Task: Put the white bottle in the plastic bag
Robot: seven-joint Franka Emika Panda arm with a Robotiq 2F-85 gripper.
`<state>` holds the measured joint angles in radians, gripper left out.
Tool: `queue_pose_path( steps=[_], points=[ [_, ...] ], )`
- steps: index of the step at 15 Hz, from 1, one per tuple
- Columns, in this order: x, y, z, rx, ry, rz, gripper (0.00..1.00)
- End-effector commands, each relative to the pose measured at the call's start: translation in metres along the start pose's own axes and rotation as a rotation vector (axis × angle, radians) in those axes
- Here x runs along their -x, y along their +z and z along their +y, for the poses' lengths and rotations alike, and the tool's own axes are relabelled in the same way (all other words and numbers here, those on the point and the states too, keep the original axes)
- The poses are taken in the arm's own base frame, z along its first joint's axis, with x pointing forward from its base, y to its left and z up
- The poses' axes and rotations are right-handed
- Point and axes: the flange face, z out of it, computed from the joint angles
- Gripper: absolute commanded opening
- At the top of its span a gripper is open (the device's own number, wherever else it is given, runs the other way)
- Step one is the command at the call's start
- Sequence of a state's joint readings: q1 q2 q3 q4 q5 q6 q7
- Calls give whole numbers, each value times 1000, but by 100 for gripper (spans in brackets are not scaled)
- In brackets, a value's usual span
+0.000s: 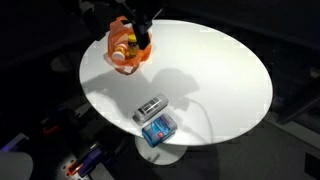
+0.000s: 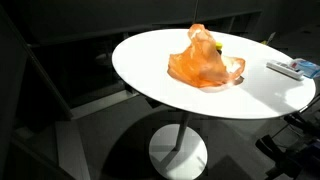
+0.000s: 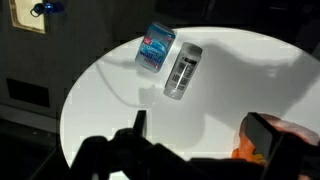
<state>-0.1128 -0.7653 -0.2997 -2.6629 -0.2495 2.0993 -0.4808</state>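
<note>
An orange translucent plastic bag (image 1: 128, 50) lies at the far edge of the round white table (image 1: 220, 80). It also shows in an exterior view (image 2: 205, 62). A white shape, apparently the cap of an orange pill bottle (image 1: 120, 57), sits inside the bag's mouth. My gripper (image 1: 142, 40) hangs right over the bag, dark against the dark background. In the wrist view the gripper (image 3: 203, 130) is open with only bare table between the fingers. The bag's orange edge (image 3: 248, 152) lies by the right finger.
A grey bottle (image 3: 182, 70) and a blue packet (image 3: 155, 48) lie side by side near the table's opposite edge. Both also show in an exterior view: the bottle (image 1: 150, 107) and the packet (image 1: 158, 128). The surroundings beyond the table rim are dark.
</note>
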Motion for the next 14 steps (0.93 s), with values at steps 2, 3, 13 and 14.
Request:
queue_pose_path(
  steps=[2,3,13,14],
  points=[
    [0,-1,0,-1,0,-1,100],
    [0,-1,0,-1,0,-1,100],
    [-51,41,-27,72,70,-107,100],
    [-55,52,-30,75,90,-125,100]
  ],
)
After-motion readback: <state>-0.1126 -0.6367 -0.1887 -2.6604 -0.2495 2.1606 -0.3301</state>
